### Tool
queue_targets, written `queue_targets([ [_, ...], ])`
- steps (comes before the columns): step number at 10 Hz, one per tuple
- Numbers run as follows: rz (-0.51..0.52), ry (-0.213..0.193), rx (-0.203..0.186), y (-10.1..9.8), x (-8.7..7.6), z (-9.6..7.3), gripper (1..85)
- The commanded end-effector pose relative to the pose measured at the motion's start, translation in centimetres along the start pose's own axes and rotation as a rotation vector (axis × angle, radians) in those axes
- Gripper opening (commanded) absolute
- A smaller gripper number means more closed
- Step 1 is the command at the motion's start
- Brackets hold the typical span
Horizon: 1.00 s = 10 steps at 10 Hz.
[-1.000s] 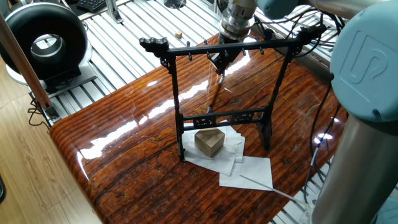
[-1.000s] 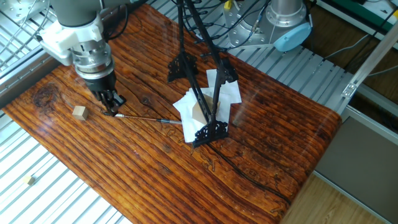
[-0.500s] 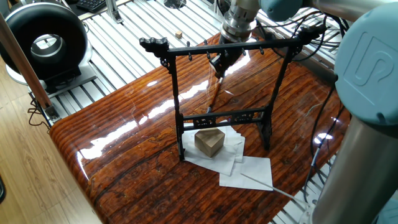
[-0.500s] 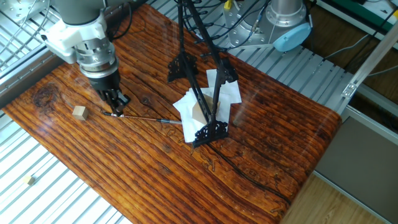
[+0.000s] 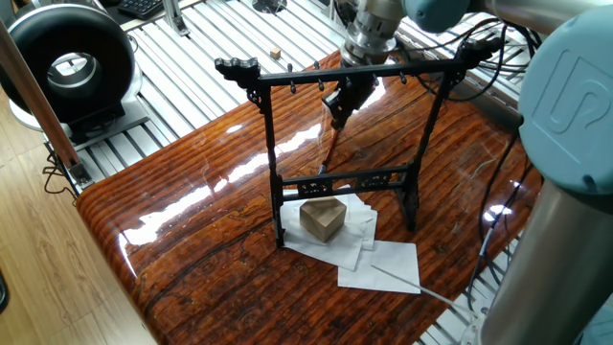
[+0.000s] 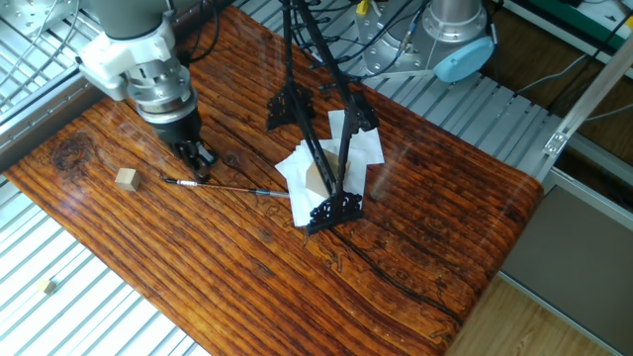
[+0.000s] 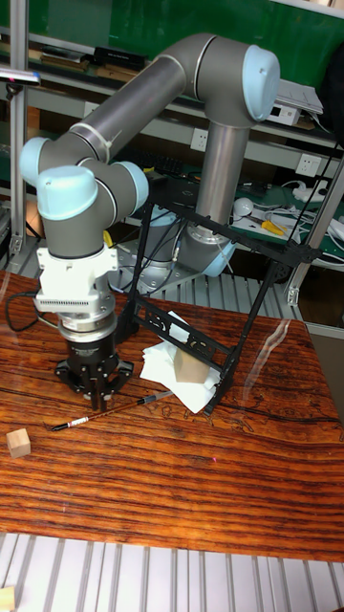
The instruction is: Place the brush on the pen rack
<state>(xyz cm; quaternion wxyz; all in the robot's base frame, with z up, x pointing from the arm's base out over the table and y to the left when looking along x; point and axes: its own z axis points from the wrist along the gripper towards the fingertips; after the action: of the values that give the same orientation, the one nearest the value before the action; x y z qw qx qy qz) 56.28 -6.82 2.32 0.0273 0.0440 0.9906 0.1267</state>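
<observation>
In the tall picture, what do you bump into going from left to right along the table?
Little wooden cube → brush, with the claw just above its middle → white paper → tan block under the pen rack.

Two high oblique views from opposite bench (image 6: 415, 227) sides; tall view low, frontal; all sharing pen rack (image 5: 335, 144).

Brush (image 7: 107, 411) flat; gripper (image 7: 96, 403) over it

Thin dark brush (image 6: 223, 186) flat on table; black pen rack (image 5: 340, 153) upright nearby.
</observation>
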Motion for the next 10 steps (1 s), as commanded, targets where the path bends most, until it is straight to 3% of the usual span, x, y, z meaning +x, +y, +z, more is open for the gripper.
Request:
queue_targets([
  [1,0.046,0.009,-0.051,1.5,0.5,0.5,19.0],
  [4,0.064,0.003,-0.065,2.5,0.4,1.6,20.3],
  [6,0.058,-0.004,-0.043,1.9,0.4,1.7,20.7],
  [7,0.037,-0.022,-0.012,0.9,0.2,1.6,21.0],
  [8,0.036,-0.037,-0.011,0.8,-0.1,1.6,21.3],
  [9,0.048,-0.038,-0.015,0.9,-0.1,1.5,22.3],
  [10,0.065,-0.011,-0.039,1.7,0.6,1.0,22.3],
])
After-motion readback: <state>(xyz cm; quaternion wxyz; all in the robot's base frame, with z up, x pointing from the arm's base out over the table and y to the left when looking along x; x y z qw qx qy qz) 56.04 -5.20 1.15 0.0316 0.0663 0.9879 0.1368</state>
